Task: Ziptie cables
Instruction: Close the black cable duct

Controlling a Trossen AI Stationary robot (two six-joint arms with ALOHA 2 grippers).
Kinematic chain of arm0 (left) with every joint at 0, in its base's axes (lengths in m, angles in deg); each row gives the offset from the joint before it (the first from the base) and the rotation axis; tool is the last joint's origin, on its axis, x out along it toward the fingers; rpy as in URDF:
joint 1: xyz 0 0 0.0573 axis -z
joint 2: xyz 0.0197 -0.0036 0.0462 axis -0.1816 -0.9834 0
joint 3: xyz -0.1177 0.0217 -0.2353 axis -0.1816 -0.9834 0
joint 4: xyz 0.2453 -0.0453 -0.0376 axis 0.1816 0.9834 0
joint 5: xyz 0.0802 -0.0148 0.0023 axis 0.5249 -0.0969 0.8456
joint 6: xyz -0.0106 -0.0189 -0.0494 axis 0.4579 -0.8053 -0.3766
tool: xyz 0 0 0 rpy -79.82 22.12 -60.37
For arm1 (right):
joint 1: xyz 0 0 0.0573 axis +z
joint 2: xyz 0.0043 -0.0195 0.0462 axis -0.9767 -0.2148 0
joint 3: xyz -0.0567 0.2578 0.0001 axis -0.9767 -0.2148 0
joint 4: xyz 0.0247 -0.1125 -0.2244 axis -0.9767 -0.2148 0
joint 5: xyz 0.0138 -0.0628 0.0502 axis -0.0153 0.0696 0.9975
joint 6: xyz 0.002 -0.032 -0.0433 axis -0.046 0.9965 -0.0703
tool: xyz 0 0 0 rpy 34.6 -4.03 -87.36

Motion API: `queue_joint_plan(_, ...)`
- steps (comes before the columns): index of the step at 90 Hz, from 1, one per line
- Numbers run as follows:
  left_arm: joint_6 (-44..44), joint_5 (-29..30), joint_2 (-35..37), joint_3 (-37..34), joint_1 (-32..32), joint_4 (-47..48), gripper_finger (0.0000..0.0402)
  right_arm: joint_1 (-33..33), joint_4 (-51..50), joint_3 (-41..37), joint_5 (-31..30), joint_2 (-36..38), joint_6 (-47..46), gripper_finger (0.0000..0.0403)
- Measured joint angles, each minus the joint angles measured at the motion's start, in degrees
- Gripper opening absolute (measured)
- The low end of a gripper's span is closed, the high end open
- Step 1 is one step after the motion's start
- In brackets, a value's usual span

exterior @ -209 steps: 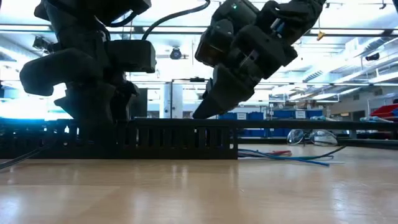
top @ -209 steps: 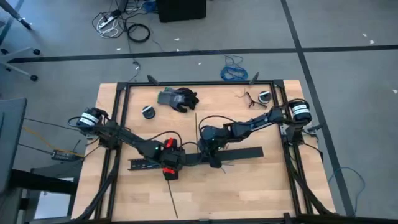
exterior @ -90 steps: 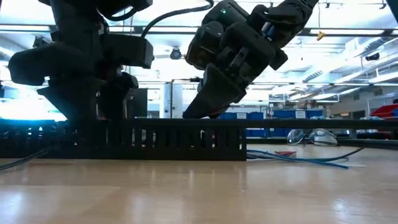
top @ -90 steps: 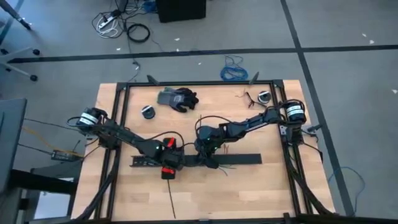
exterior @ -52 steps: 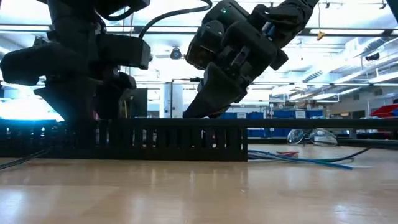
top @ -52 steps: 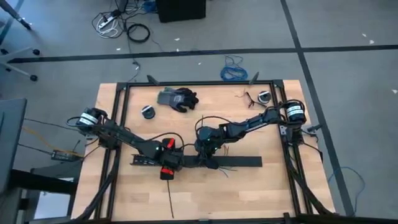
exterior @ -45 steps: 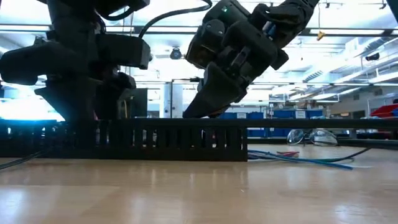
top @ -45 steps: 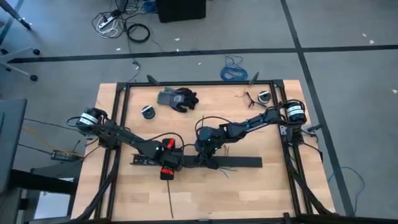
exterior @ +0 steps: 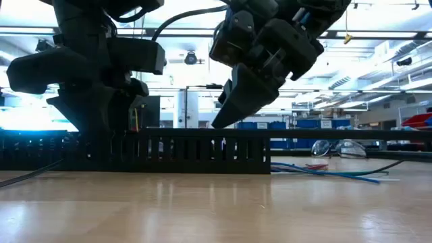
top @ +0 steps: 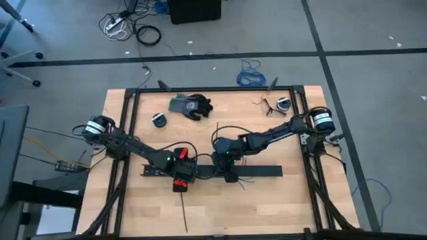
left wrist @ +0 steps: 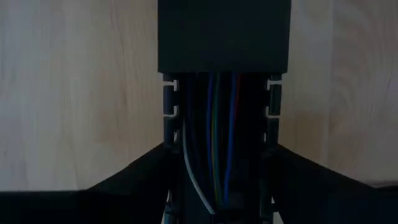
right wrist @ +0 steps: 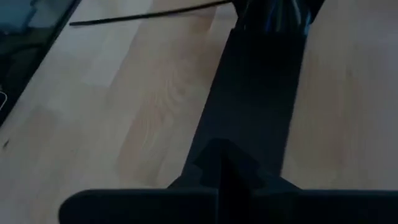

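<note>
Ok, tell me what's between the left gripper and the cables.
The cables lie in the open slotted duct right under the left gripper; nothing visible covers them there. Farther along, the flat black cover caps them.

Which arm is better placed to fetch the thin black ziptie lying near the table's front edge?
Probably the left. Its gripper sits on the long black slotted duct, close above the thin black ziptie. The right gripper is farther along the duct, toward the middle of the table.
</note>
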Motion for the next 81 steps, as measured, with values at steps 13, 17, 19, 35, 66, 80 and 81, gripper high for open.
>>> queue_joint_plan(13, -0.1, 0.0, 0.0, 0.0, 0.0, -0.5, 0.0230, 0.1, 0.5, -0.6, -1.2, 0.1, 0.0, 0.0000)
queue_joint_plan(17, 0.1, 0.0, 0.0, -0.1, 0.0, -0.7, 0.0230, 0.0, 0.7, -0.6, -1.0, 0.1, 0.0, 0.0000)
queue_joint_plan(19, 0.2, 0.1, 0.0, -0.1, 0.0, -0.7, 0.0230, -0.1, 0.8, -0.6, -0.7, 0.1, 0.0, 0.0000)
queue_joint_plan(35, 0.7, -0.2, 0.0, -0.1, 0.0, -0.3, 0.0230, -1.8, 6.7, -0.4, 5.2, -4.0, -0.4, 0.0000)
queue_joint_plan(66, 0.6, 0.0, 0.0, -0.1, -0.1, -0.7, 0.0230, -2.7, 8.7, -0.3, 7.2, -5.7, -1.1, 0.0000)
queue_joint_plan(80, 0.7, 1.1, -0.1, -0.1, -0.1, -1.6, 0.0230, -2.7, 6.5, -0.3, 7.1, -5.7, -1.4, 0.0000)
queue_joint_plan(81, 0.7, 1.2, -0.1, -0.1, -0.1, -1.6, 0.0230, -2.7, 6.5, -0.3, 7.1, -5.7, -1.4, 0.0000)
